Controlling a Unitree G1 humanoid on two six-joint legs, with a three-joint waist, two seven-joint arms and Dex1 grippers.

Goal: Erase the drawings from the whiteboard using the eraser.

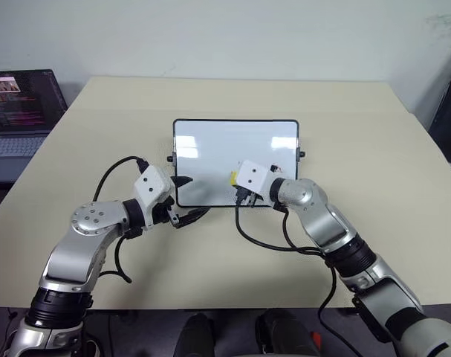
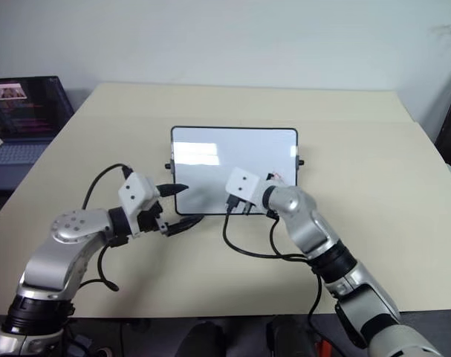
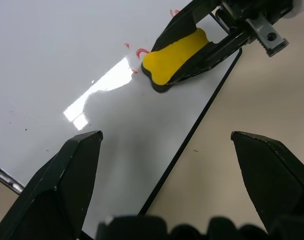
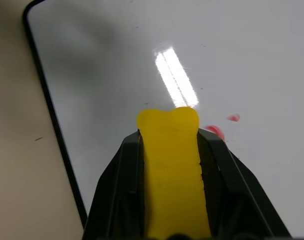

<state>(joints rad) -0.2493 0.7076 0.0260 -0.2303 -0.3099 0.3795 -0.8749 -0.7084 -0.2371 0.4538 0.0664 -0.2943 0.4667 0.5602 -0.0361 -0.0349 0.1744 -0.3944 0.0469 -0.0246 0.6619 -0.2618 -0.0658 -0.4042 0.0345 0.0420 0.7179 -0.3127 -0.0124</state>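
Note:
The whiteboard (image 1: pixel 210 149) lies flat in the middle of the tan table. My right gripper (image 4: pixel 168 131) is shut on the yellow eraser (image 4: pixel 172 170), whose dark underside rests on the board's near half (image 3: pixel 174 57). Small red traces of the drawings (image 3: pixel 140 51) sit just beside the eraser's tip, and two red smudges (image 4: pixel 214 131) show in the right wrist view. More red marks (image 1: pixel 276 169) lie near the right wrist. My left gripper (image 1: pixel 189 198) stands open at the board's near-left corner, one finger (image 3: pixel 66 175) over the white surface and the other over the table.
An open laptop (image 1: pixel 21 111) sits off the table's far left corner. Black cables loop from both wrists onto the table (image 1: pixel 403 186) in front of the board. The board has black knobs (image 1: pixel 302 155) on its sides.

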